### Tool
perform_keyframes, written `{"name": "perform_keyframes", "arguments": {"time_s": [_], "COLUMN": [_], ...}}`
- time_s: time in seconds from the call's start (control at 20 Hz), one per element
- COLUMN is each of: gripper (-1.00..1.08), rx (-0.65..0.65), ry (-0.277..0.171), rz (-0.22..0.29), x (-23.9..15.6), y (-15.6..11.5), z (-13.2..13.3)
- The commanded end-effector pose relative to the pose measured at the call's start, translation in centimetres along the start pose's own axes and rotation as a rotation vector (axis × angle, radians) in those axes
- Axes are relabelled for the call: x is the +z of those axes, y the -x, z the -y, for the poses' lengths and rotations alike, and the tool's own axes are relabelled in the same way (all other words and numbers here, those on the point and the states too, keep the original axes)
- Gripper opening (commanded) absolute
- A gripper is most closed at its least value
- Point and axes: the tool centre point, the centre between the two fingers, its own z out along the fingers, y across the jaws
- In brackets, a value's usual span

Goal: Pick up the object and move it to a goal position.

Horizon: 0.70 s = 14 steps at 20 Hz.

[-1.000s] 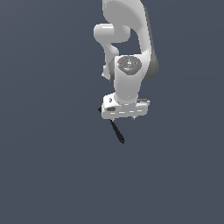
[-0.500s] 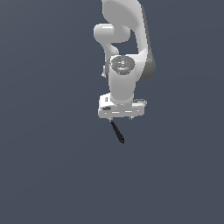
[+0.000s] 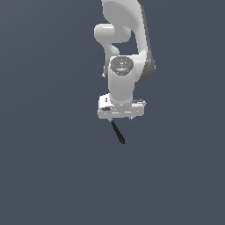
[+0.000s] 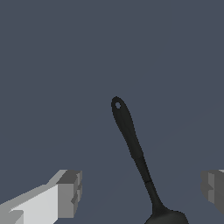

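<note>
The object (image 4: 131, 140) is a slim black utensil handle with a small hole at its rounded end, widening into a dark head at the picture's edge. It lies on the grey floor between my two grey fingertips (image 4: 70, 192), touching neither. My gripper (image 4: 141, 189) is open wide, with the handle passing through the gap. In the exterior view the object (image 3: 118, 134) pokes out from under the white gripper (image 3: 121, 117), slanting toward the exterior view's right. Its upper part is hidden by the hand.
A plain dark grey floor (image 3: 52, 167) fills both views. The white arm (image 3: 125, 52) rises above the hand. No other objects or edges show.
The wrist has turned slightly and the hand has eased a little toward the exterior view's left. The object has stayed where it was.
</note>
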Motion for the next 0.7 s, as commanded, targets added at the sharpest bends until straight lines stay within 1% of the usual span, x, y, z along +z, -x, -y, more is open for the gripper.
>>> {"name": "perform_keyframes", "arguments": {"time_s": [0.0, 0.35, 0.65], "gripper": [1.00, 1.00, 1.00], "rx": [-0.013, -0.100, -0.230], "ry": [0.002, 0.017, 0.036], "rz": [-0.001, -0.008, -0.016], "x": [0.3, 2.3, 5.0], "y": [0.2, 1.5, 3.7], "z": [-0.2, -1.0, -2.1]}}
